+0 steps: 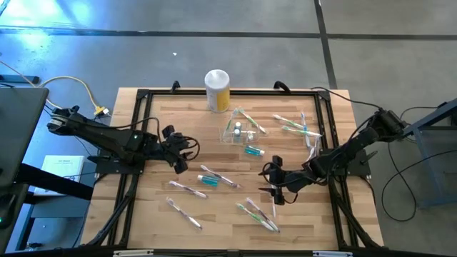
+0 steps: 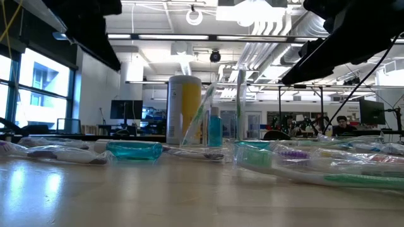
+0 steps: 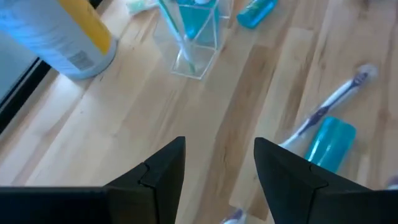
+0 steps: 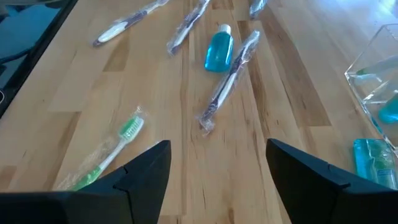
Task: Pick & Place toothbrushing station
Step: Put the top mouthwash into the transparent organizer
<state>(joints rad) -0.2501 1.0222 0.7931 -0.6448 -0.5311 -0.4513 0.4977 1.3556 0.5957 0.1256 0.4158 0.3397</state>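
Note:
The toothbrushing station [image 1: 239, 130] is a small clear plastic holder standing on its base at the middle of the table's far half. A toothbrush leans out of it and a small blue bottle stands inside. It also shows in the left wrist view [image 3: 194, 38] and at the edge of the right wrist view [image 4: 379, 71]. My left gripper [image 1: 186, 154] hovers open to its left and nearer, pointing toward it [image 3: 221, 168]. My right gripper [image 1: 271, 183] hovers open to its near right, over a wrapped toothbrush. Neither gripper has anything between its fingers.
A tall yellow canister with a white lid [image 1: 217, 91] stands just behind the station. Wrapped toothbrushes [image 1: 187, 189] [image 4: 227, 81] and small blue bottles [image 1: 254, 150] [image 1: 209, 180] lie scattered over the table. A black frame [image 1: 139, 114] runs along its edges.

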